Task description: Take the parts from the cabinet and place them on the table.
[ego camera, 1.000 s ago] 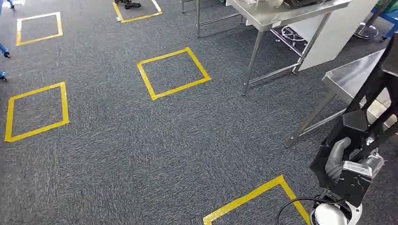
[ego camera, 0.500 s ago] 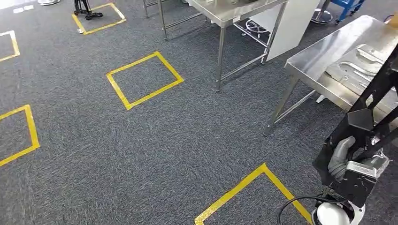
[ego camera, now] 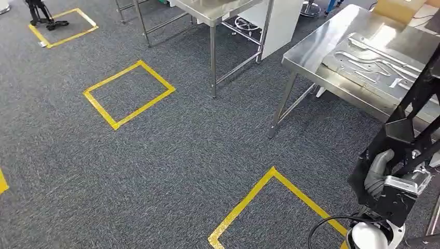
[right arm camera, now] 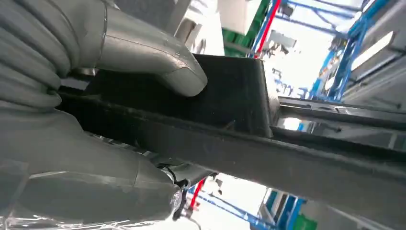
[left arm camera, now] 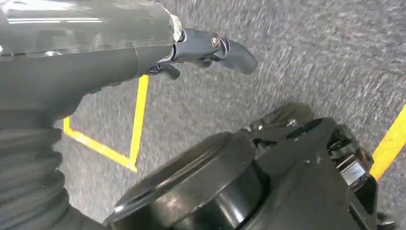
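Note:
My right hand [ego camera: 377,175] grips a black part [ego camera: 410,129], a frame of angled bars, at the lower right of the head view. The right wrist view shows the grey thumb [right arm camera: 143,52] pressed on the black part [right arm camera: 230,91], with the hand wrapped around its bar. A steel table [ego camera: 311,49] stands ahead on the right, with a flat stamped metal panel [ego camera: 373,62] lying on it. My left hand [left arm camera: 95,62] hangs over the carpet, its dark fingers [left arm camera: 230,48] loosely extended and holding nothing.
A second steel table [ego camera: 212,10] with a white panel [ego camera: 280,21] behind it stands at the back. Yellow tape squares [ego camera: 129,93] mark the grey carpet, one [ego camera: 270,197] close in front. A cardboard box [ego camera: 397,8] sits at the far table end.
The whole picture has shifted left: the camera has turned right, bringing the right steel table and its metal panel further into view. My right hand still holds the black part.

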Controlling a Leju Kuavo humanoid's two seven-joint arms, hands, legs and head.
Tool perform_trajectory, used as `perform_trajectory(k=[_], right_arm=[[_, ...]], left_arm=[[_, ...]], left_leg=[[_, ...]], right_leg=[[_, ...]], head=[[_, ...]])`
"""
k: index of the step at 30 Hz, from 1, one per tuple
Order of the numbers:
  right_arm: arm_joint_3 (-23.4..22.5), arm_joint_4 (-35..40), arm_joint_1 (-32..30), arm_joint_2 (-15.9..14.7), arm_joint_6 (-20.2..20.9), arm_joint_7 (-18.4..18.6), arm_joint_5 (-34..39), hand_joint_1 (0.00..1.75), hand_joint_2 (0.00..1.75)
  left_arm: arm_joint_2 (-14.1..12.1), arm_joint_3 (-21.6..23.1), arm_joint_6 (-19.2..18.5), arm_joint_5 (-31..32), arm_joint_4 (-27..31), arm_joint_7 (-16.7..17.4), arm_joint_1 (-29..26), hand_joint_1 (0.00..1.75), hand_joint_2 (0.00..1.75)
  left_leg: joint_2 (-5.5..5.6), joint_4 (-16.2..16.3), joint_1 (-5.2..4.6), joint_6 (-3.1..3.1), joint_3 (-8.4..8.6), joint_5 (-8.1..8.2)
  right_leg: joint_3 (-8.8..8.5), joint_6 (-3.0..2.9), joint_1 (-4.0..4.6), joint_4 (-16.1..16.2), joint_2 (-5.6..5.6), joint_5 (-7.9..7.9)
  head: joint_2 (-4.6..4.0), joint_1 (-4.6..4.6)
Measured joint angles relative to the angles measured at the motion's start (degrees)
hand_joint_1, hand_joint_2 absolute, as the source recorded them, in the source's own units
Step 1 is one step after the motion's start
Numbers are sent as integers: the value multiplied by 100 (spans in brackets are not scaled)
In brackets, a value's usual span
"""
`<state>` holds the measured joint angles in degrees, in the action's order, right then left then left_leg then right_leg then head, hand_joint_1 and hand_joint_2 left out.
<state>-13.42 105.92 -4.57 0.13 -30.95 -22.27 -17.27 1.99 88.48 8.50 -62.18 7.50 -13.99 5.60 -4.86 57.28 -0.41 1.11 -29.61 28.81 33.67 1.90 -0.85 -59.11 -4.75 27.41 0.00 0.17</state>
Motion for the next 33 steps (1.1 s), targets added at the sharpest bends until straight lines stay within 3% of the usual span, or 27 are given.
perform_trajectory(k=[1,4,5,6,7,9,10,11,12,13,14,15,16,18,20,21,22,23,24,25,26,27,29,30,31,32,33], right_arm=[[0,-9,21,-2,7,9,2,175,175],[-13,-20,28,-35,18,35,11,175,175],[-20,-22,36,-44,20,46,11,175,175],[-20,-22,53,-48,26,50,11,175,175],[-20,-26,94,-50,26,59,11,175,175],[-20,-46,134,-50,28,59,11,175,175],[-20,-55,136,-55,28,61,11,175,175],[-20,-68,137,-57,31,61,9,175,175],[-20,-79,146,-59,31,63,-2,175,175],[-20,-83,157,-59,31,74,-11,175,175],[-20,-85,176,-61,31,77,-20,175,175],[-20,-85,208,-61,24,87,-24,175,175],[-20,-92,247,-65,20,103,-26,175,175],[-20,-101,289,-83,18,142,-42,175,175],[-20,-111,296,-124,9,181,-59,175,175],[-20,-122,297,-140,9,190,-67,175,175],[-20,-131,354,-177,7,212,-79,175,175],[-20,-140,405,-181,9,227,-92,175,175],[-20,-157,423,-184,9,238,-96,175,175],[-20,-175,420,-186,9,247,-96,175,175],[-20,-197,418,-186,7,249,-96,175,175],[-20,-216,419,-188,9,251,-96,175,175],[-20,-227,424,-195,9,256,-105,175,175],[-20,-227,437,-212,7,256,-114,175,175],[-20,-229,459,-219,7,258,-118,175,175],[-20,-236,482,-219,7,264,-120,175,175],[-20,-236,479,-221,-7,269,-129,175,175]], left_arm=[[2,0,0,2,0,2,4,0,175],[-2,0,2,57,0,24,35,0,175],[-9,0,7,90,0,35,47,0,175],[-13,0,5,94,0,44,53,0,175],[-9,0,4,96,0,46,48,0,175],[-11,0,0,92,0,44,45,0,175],[-15,-2,-11,85,0,42,61,0,175],[-20,-2,-20,85,0,44,76,0,175],[-24,-2,-24,85,0,57,76,0,175],[-24,-2,-24,83,0,81,75,0,175],[-24,-2,-24,83,0,96,72,0,175],[-24,-2,-26,83,0,131,60,0,175],[-24,-2,-24,83,0,151,46,0,175],[-24,-2,-20,50,0,181,57,0,175],[-20,-2,-9,44,0,181,57,0,175],[-17,-2,-5,44,0,184,61,0,175],[-15,-2,7,44,0,179,56,0,175],[-15,-2,7,44,0,181,45,0,175],[-15,-2,7,44,0,181,31,0,175],[-15,-2,7,39,0,181,22,0,175],[-17,-2,7,39,0,181,20,0,175],[-15,-2,7,39,0,181,21,0,175],[-15,0,7,42,0,181,28,0,175],[-11,0,7,50,0,181,31,0,175],[-13,0,7,55,0,184,33,0,175],[-13,0,7,77,0,184,34,0,175],[-13,0,4,107,0,170,32,0,175]], left_leg=[[-44,36,-44,-36,-6,33],[-193,8,-48,-85,28,45],[-147,39,-43,-142,23,89],[171,171,-8,-189,-23,199],[357,473,7,-205,-154,403],[441,1375,15,-224,-566,837],[442,1724,14,-229,-723,941],[445,1835,15,-224,-767,885],[451,1619,16,-212,-666,674],[466,1248,19,-195,-496,431],[563,719,32,-173,-265,137],[797,270,55,-152,-100,-23],[1060,183,64,-135,-75,27],[949,119,41,-98,-65,45],[822,49,64,4,-53,-16],[735,3,74,54,-37,-60],[666,-22,58,93,-40,-77],[586,-21,47,98,-54,-79],[503,-19,35,100,-62,-78],[420,-17,29,103,-72,-76],[346,-13,24,102,-79,-75],[269,-13,23,101,-76,-73],[142,-9,23,80,-55,-51],[90,0,13,54,-32,-32],[47,4,-12,29,-25,-15],[-2,23,-52,-5,-23,12],[-65,20,-52,-21,-16,16]], right_leg=[[5,-63,34,28,9,-35],[47,-126,51,8,212,-35],[32,-176,-2,49,279,-65],[33,-195,-13,56,328,-76],[44,-237,-18,54,379,-85],[62,-264,-11,51,500,-95],[65,-266,-7,46,564,-98],[60,-266,-8,39,640,-98],[53,-265,-10,32,725,-98],[47,-261,-13,25,804,-100],[42,-251,-16,17,885,-102],[52,-232,-22,10,957,-106],[94,-179,11,-21,1018,-122],[184,-88,-46,-10,1159,-182],[217,6,-43,37,1273,-234],[229,8,-49,-36,970,-176],[334,22,-15,-240,649,-5],[508,43,-16,-615,541,219],[725,58,-27,-1104,510,449],[908,69,-33,-1513,508,603],[995,78,-41,-1721,506,631],[930,84,-48,-1622,499,505],[454,73,-44,-805,412,67],[113,46,-30,-222,199,-150],[-9,13,26,41,-133,-49],[11,-50,53,61,-29,-89],[31,-67,62,50,39,-80]], head=[[0,-11],[0,-15],[0,-13],[0,-20],[0,-22],[0,-22],[0,-22],[0,-22],[0,-24],[0,-22],[0,-24],[0,-22],[0,-20],[0,-15],[0,-17],[0,-15],[0,11],[0,7],[0,9],[0,7],[0,7],[0,7],[0,9],[0,7],[0,9],[0,0],[0,-2]])
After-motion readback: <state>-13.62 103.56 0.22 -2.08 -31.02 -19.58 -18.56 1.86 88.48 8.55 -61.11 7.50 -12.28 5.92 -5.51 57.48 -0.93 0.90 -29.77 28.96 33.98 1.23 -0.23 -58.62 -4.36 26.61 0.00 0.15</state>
